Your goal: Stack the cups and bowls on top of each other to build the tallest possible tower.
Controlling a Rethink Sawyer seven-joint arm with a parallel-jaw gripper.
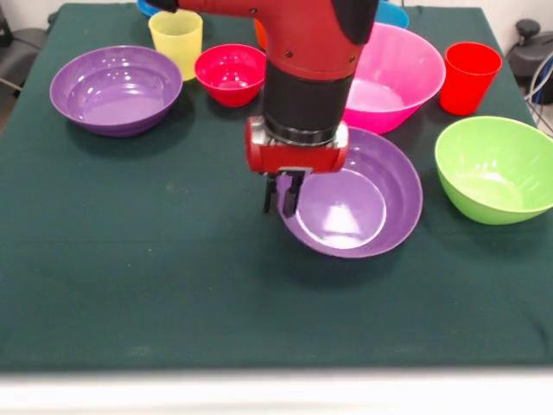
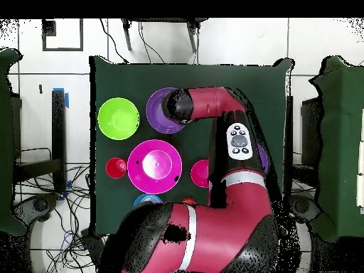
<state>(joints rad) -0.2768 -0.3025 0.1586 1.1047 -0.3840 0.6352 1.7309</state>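
Near the middle of the worktop (image 1: pixel 130 285), the gripper (image 1: pixel 283 194) stood with its jaws nipped onto the rim of a purple bowl (image 1: pixel 363 207), tilting it, seemingly to lift it as the tower's base.

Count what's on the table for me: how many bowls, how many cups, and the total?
Bowls: 7 (purple bowl, second purple bowl, pink bowl, lime green bowl, crimson bowl, light blue bowl, dark blue bowl)
Cups: 3 (yellow cup, red cup, orange cup, mostly hidden behind the arm)
Total: 10
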